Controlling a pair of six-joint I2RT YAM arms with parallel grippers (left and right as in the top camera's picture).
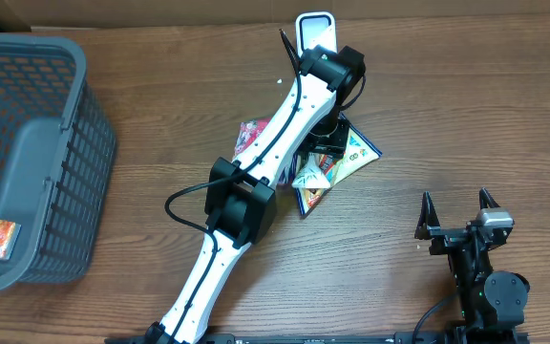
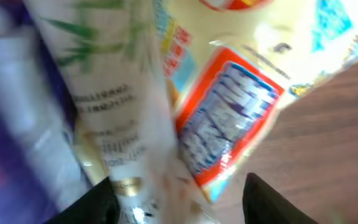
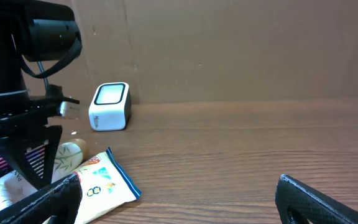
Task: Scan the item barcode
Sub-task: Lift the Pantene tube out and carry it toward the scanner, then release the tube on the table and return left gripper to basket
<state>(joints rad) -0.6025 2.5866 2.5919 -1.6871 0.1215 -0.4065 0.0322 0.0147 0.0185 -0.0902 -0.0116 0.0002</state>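
Note:
The items lie in a small pile (image 1: 337, 167) mid-table. In it are a white tube with a bamboo print (image 2: 114, 112) and a yellow packet with an orange and blue label (image 2: 229, 118). My left gripper (image 2: 179, 202) hangs low over the pile (image 1: 327, 143), jaws apart. The tube's flat end lies between the fingers, against the left one and clear of the right one. The white barcode scanner (image 1: 313, 29) stands at the back of the table, behind the left arm. My right gripper (image 1: 458, 215) rests open and empty at the front right.
A grey mesh basket (image 1: 27, 162) stands at the left edge with a small orange packet (image 1: 0, 239) inside. A pink packet (image 1: 249, 137) pokes out left of the arm. In the right wrist view the scanner (image 3: 110, 106) sits before a cardboard wall.

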